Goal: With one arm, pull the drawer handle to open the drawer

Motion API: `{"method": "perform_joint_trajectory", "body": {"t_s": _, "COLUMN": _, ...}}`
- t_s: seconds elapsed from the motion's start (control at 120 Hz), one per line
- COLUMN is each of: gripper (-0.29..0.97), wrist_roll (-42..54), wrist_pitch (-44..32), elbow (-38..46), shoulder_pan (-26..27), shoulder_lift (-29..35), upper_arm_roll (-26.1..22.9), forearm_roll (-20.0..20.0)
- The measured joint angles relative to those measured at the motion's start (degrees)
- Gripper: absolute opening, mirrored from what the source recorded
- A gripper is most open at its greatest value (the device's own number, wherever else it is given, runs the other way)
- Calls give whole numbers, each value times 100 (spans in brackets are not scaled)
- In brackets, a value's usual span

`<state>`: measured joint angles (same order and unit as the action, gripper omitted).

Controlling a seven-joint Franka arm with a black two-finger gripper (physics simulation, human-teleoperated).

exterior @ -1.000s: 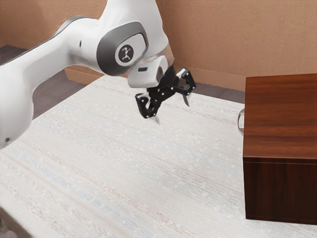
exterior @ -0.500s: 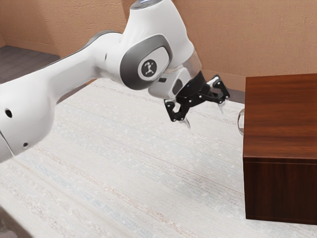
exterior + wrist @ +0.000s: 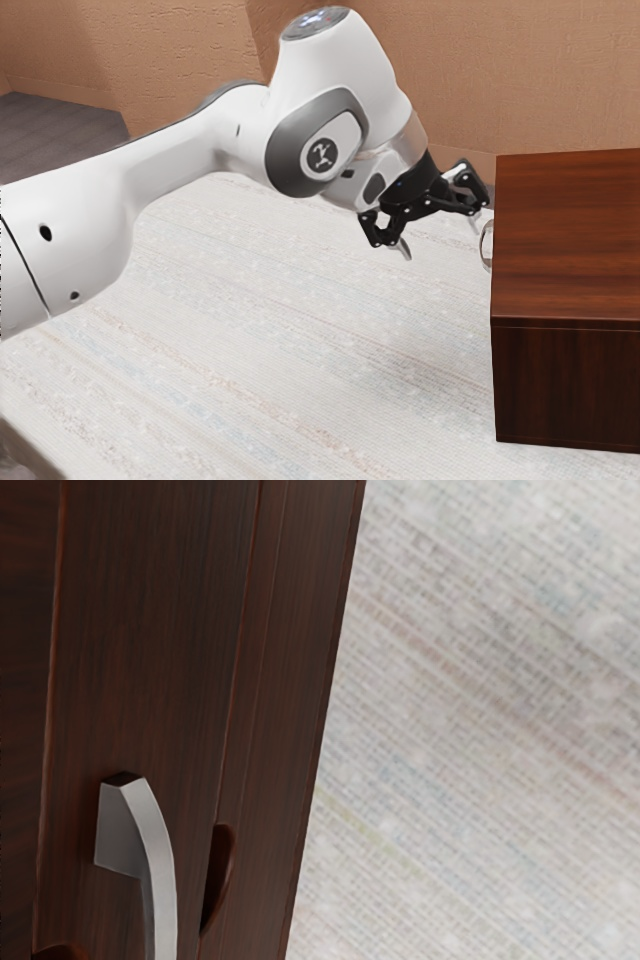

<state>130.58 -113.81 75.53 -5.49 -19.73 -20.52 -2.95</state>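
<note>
On the dark wooden cabinet's (image 3: 565, 235) side facing the arm, the silver drawer handle (image 3: 486, 246) sits just past the gripper (image 3: 440, 227), toward the exterior view's right and slightly lower. Fingers are spread apart, holding nothing. The handle runs lengthwise along the drawer front (image 3: 150, 660), so I'd guess the fingers have to straddle it crosswise.

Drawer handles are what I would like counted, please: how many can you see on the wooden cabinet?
1. The silver handle sits on the wooden cabinet's front face, beyond the open gripper at the exterior view's right. Some cabinet faces are hidden, so more may exist.
</note>
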Motion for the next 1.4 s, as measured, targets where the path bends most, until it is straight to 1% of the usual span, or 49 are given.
{"method": "perform_joint_trajectory", "body": {"t_s": 0.308, "gripper": 68, "wrist_roll": 202, "wrist_pitch": -101, "elbow": 24, "shoulder_pan": -8, "shoulder_lift": -53, "upper_arm_roll": -5, "forearm_roll": -12}}
{"method": "perform_joint_trajectory", "body": {"t_s": 0.433, "gripper": 68, "wrist_roll": 262, "wrist_pitch": -115, "elbow": 83, "shoulder_pan": -93, "shoulder_lift": -38, "upper_arm_roll": -15, "forearm_roll": -12}}
{"method": "perform_joint_trajectory", "body": {"t_s": 0.533, "gripper": 68, "wrist_roll": 301, "wrist_pitch": -147, "elbow": 177, "shoulder_pan": -282, "shoulder_lift": -35, "upper_arm_roll": -326, "forearm_roll": -32}}
{"method": "perform_joint_trajectory", "body": {"t_s": 0.617, "gripper": 68, "wrist_roll": 329, "wrist_pitch": -186, "elbow": 196, "shoulder_pan": -337, "shoulder_lift": -66, "upper_arm_roll": -417, "forearm_roll": -82}}
{"method": "perform_joint_trajectory", "body": {"t_s": 0.983, "gripper": 68, "wrist_roll": 413, "wrist_pitch": -443, "elbow": 201, "shoulder_pan": -365, "shoulder_lift": -236, "upper_arm_roll": -435, "forearm_roll": -230}}
{"method": "perform_joint_trajectory", "body": {"t_s": 1.158, "gripper": 72, "wrist_roll": 440, "wrist_pitch": -513, "elbow": 320, "shoulder_pan": -543, "shoulder_lift": -205, "upper_arm_roll": -461, "forearm_roll": -265}}
{"method": "perform_joint_trajectory", "body": {"t_s": 1.292, "gripper": 68, "wrist_roll": 453, "wrist_pitch": -541, "elbow": 325, "shoulder_pan": -498, "shoulder_lift": -207, "upper_arm_roll": -459, "forearm_roll": -258}}
{"method": "perform_joint_trajectory", "body": {"t_s": 1.317, "gripper": 70, "wrist_roll": 455, "wrist_pitch": -547, "elbow": 325, "shoulder_pan": -494, "shoulder_lift": -213, "upper_arm_roll": -461, "forearm_roll": -258}}
{"method": "perform_joint_trajectory", "body": {"t_s": 1.333, "gripper": 68, "wrist_roll": 457, "wrist_pitch": -550, "elbow": 327, "shoulder_pan": -491, "shoulder_lift": -214, "upper_arm_roll": -461, "forearm_roll": -258}}
{"method": "perform_joint_trajectory", "body": {"t_s": 1.4, "gripper": 68, "wrist_roll": 462, "wrist_pitch": -564, "elbow": 331, "shoulder_pan": -492, "shoulder_lift": -220, "upper_arm_roll": -459, "forearm_roll": -264}}
